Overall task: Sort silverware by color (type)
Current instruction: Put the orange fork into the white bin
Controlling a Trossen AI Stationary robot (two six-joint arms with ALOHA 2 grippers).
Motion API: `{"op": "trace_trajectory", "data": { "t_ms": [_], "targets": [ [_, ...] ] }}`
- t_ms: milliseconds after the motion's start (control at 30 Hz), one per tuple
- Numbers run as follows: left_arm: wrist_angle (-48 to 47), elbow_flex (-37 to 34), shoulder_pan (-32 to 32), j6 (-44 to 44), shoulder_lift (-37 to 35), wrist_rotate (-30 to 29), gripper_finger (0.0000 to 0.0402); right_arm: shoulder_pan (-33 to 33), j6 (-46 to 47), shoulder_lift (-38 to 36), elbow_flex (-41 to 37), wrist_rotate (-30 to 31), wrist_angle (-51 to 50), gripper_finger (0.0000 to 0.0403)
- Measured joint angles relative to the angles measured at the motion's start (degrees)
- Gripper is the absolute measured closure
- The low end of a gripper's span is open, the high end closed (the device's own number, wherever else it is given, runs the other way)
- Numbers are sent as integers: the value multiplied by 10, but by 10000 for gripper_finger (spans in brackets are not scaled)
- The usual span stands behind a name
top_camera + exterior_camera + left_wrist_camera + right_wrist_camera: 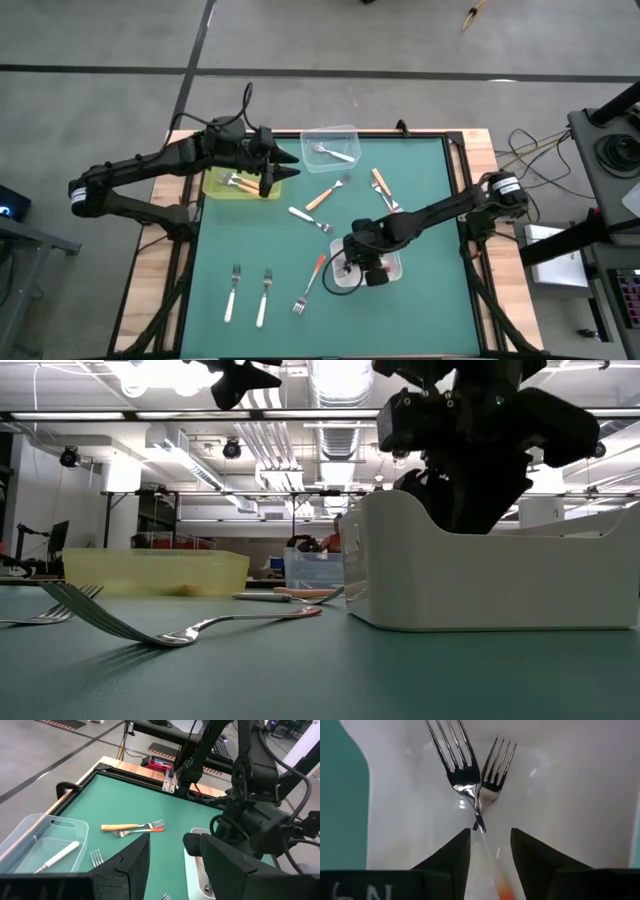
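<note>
My right gripper (490, 845) points down into the white tray (392, 268), open. Two forks (470, 775) lie crossed on the tray floor. One fork's thin neck (484, 836) runs between the fingers without touching them, and its handle end shows red-orange. My left gripper (285, 162) hangs open above the yellow tray (225, 186), nothing between its fingers (132, 865). Two red-orange forks (310, 285), two white forks (233, 292), another white one (310, 218) and two tan ones (325, 193) lie flat on the green mat.
A clear tray (330, 145) at the far edge holds a white-handled fork (57, 856). The yellow tray holds forks under my left arm. The near left of the mat, between the loose forks, is free. Black rails border the mat.
</note>
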Motion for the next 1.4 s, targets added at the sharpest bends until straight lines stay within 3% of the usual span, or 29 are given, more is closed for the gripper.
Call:
{"op": "trace_trajectory", "data": {
  "t_ms": [533, 800, 1133, 1400],
  "targets": [
    [9, 0, 0, 12, 0, 0, 245, 14, 10, 41, 3, 16, 0, 278],
    [15, 0, 0, 15, 0, 0, 245, 14, 1, 45, 3, 17, -3, 308],
    [15, 0, 0, 18, 0, 0, 245, 14, -11, 44, 3, 19, -4, 385],
    [15, 0, 0, 18, 0, 0, 245, 14, -6, 43, 3, 19, -11, 392]
  ]
}}
